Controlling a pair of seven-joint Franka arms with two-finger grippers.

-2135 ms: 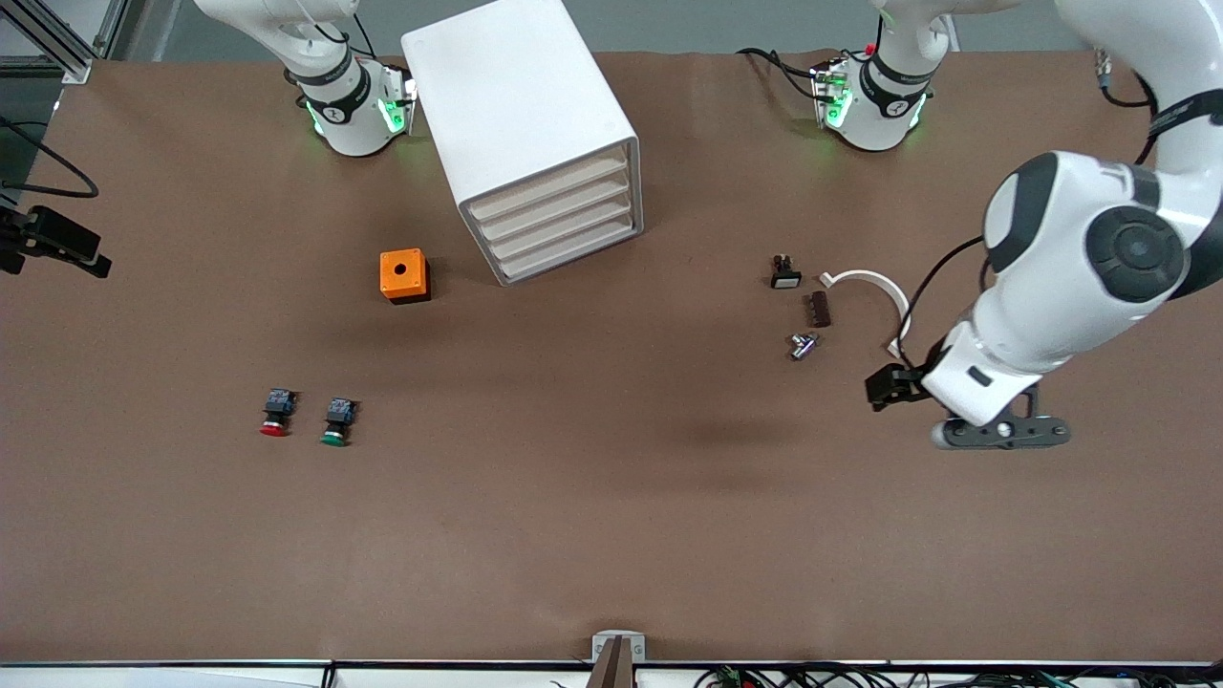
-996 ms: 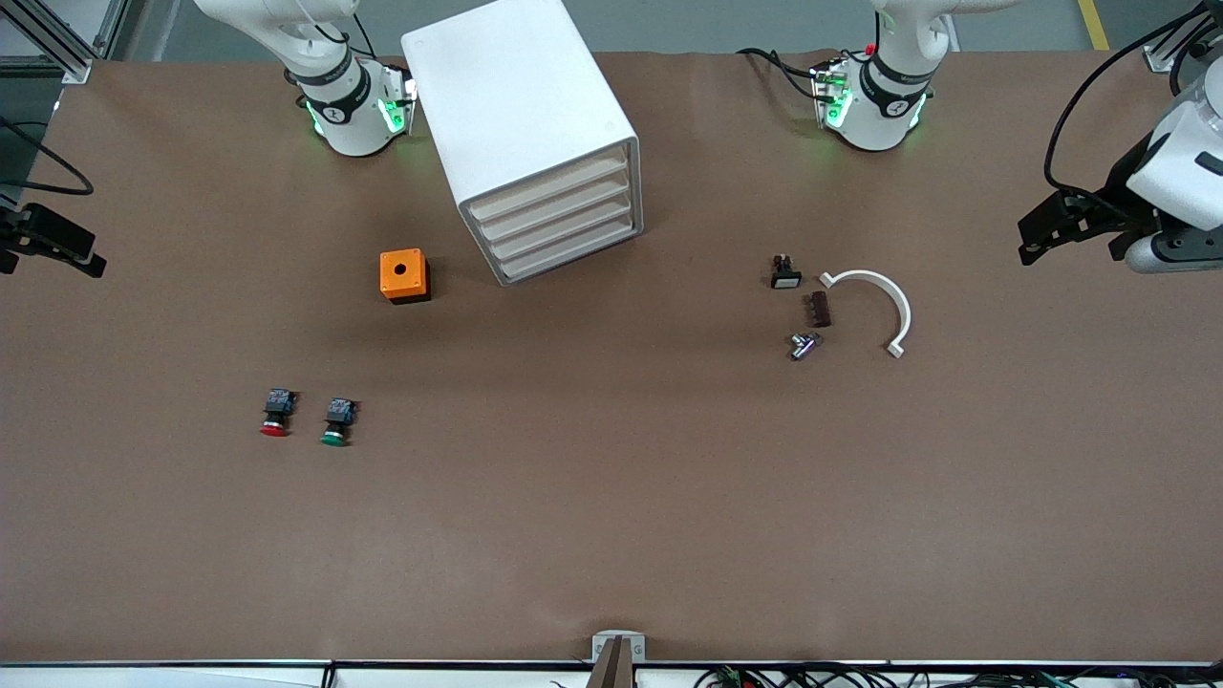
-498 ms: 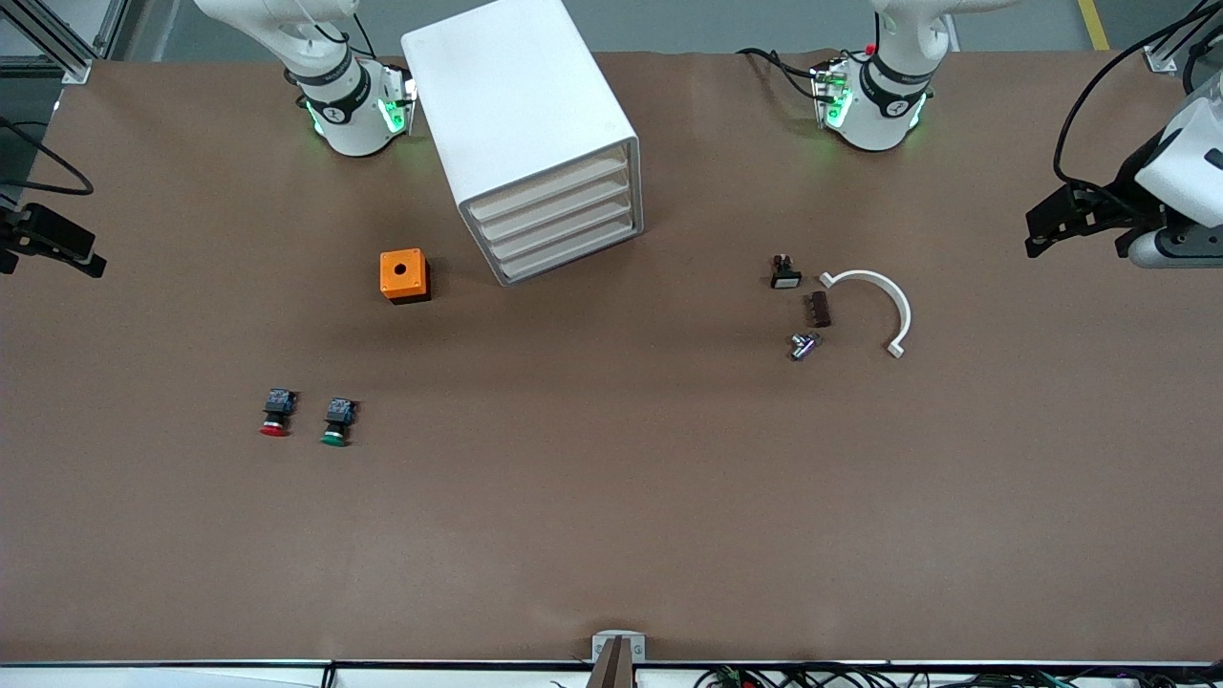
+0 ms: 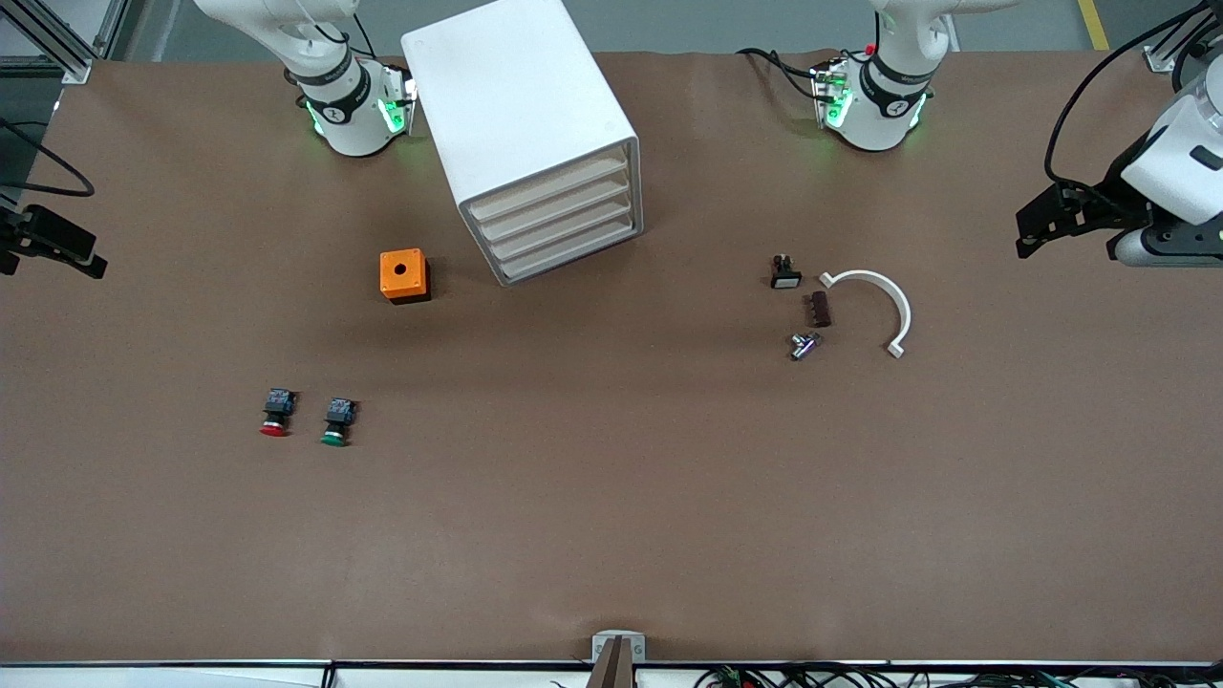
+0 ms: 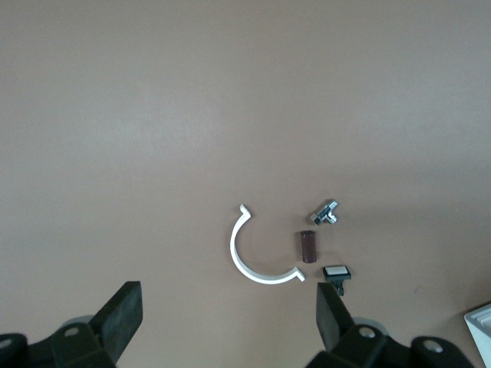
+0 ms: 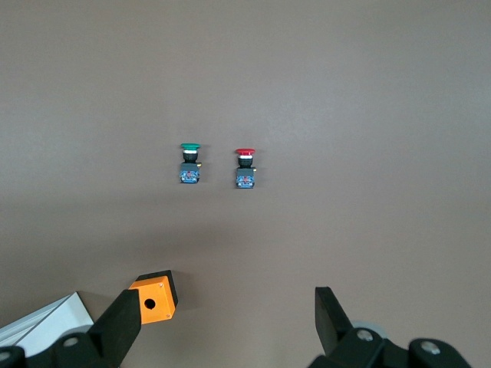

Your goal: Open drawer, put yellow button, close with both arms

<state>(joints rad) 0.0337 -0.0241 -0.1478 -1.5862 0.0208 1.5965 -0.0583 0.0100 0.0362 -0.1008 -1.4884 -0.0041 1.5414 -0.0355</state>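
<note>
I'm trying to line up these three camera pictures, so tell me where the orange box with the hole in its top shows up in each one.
Front view: the orange box sits on the table beside the white drawer cabinet, toward the right arm's end.
Left wrist view: not in it; only a corner of the cabinet shows.
Right wrist view: at the lower edge, next to a cabinet corner.
Shared landmark: the white drawer cabinet.

The left arm's pincer, jaws spread and empty, now hangs over the left arm's end of the table, having swung up and away from its earlier spot beside the white curved piece.
</note>
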